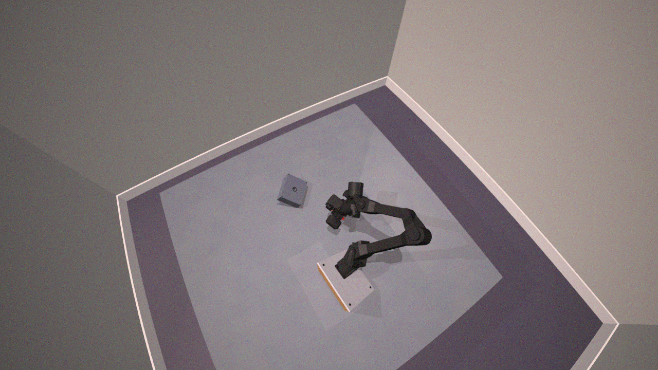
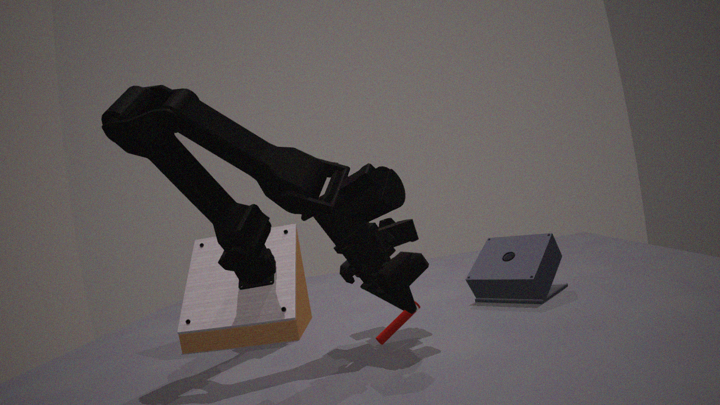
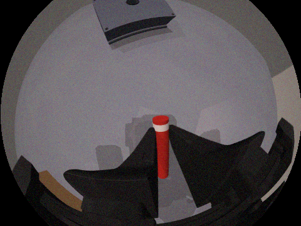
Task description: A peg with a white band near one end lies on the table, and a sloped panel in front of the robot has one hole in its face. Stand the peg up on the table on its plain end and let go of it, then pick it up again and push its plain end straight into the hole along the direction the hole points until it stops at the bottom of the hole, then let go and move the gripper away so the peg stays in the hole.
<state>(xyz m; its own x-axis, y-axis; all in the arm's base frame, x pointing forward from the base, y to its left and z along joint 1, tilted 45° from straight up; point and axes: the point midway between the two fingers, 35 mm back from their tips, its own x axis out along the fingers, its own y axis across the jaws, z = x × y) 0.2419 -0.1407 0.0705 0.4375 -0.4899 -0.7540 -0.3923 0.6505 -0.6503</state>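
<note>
The red peg [image 1: 342, 218] [image 2: 395, 327] [image 3: 162, 150] is held slantwise, with its white-banded end up and its plain end down towards the base side. My gripper [image 2: 413, 308] [image 3: 160, 130] is shut on it just below the white band. Whether the plain end touches the table I cannot tell. The grey sloped panel [image 1: 299, 196] [image 2: 487, 262] [image 3: 135, 15] stands beyond the gripper, apart from it and the peg. Its round hole [image 1: 294, 189] [image 2: 508, 256] [image 3: 132, 2] is empty and is cut by the top edge of the wrist view.
The arm stands on a sloped metal-topped wooden base [image 1: 351, 292] [image 2: 208, 297], on the opposite side of the gripper from the panel. The table [image 1: 239, 229] [image 2: 629, 327] carries the arm's shadows around the peg.
</note>
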